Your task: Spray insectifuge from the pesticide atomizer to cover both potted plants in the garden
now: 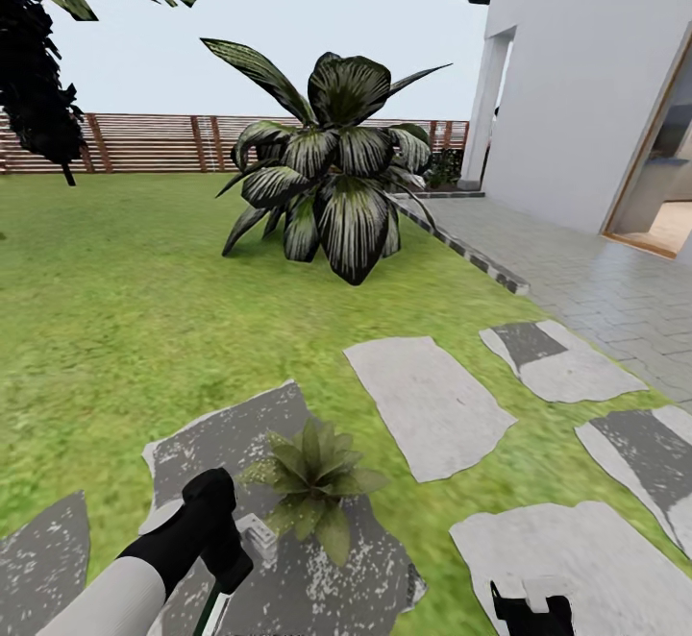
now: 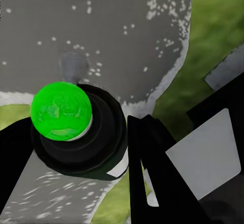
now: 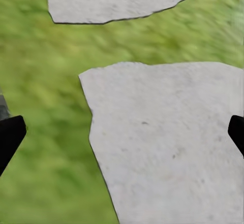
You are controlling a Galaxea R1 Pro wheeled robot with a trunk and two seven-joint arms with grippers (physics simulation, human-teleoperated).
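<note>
rough grey stepping stones (image 1: pixel 423 405), slatted wooden fence (image 1: pixel 192 141)

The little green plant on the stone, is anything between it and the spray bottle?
Nothing visible stands between them. The left gripper holds the pesticide atomizer right beside the potted plant, over the same grey stepping stone.

potted plant (image 1: pixel 312 482) sits on a stepping stone (image 1: pixel 221 444), shrub (image 1: pixel 332 170) behind.
</note>
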